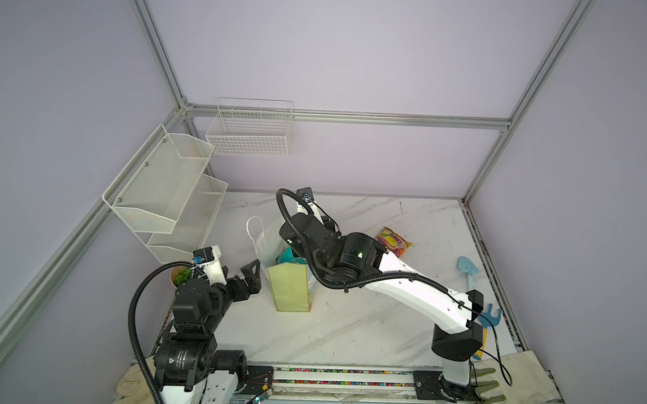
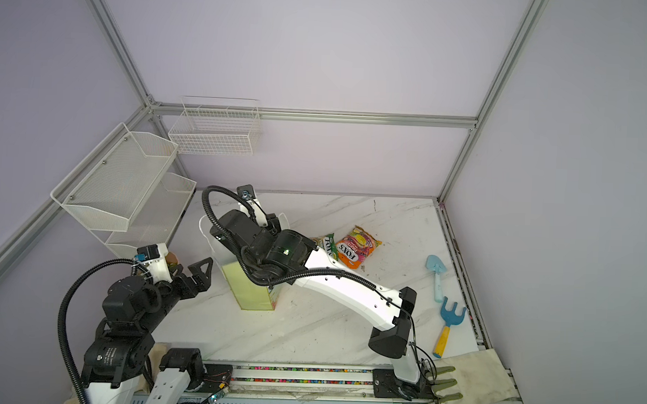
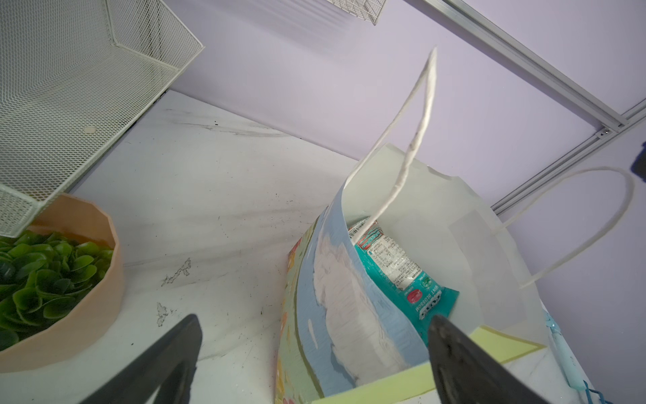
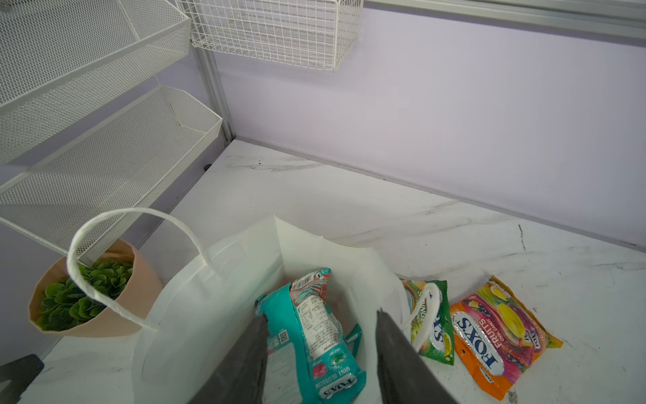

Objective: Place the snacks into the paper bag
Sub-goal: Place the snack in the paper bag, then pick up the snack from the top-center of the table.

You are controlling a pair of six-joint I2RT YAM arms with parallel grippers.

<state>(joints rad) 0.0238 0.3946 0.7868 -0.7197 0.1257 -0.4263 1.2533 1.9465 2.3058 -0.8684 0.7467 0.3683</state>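
In both top views the paper bag [image 1: 290, 289] stands upright on the worktop [image 1: 346, 331], mouth open, with a pale green side panel facing the camera. The right arm [image 1: 404, 285] reaches over the bag's mouth and covers most of it. A patch of teal shows inside the bag in a top view. The left hand [image 1: 245, 278] hovers just beside the bag, on the side away from the right arm's base, with its jaws spread wide and empty. On the bag's opposite side the orange-pink packet [image 2: 357, 247] lies flat on the worktop. The green-yellow packet [image 2: 329, 244] lies between it and the bag, partly hidden under the right arm.

From the left wrist, the left hand's two dark fingers [image 3: 167, 349] stand far apart, with the bag's printed face and rim in the gap. A teal-white packet [image 3: 398, 266] leans inside the bag against its white inner wall. A potted plant [image 3: 70, 280] sits on the worktop apart from the bag.

From the right wrist, the right hand [image 4: 321, 314] hangs over the bag's mouth, jaws partly apart and gripping nothing. The teal-white packet rests inside the bag below the gap, and I cannot tell whether a finger brushes it. More teal wrapper shows beside it; I cannot tell whether that is a second packet. The green-yellow packet lies just outside the bag's wall, behind a handle cord [image 4: 428, 314], with the orange-pink packet just beside it.
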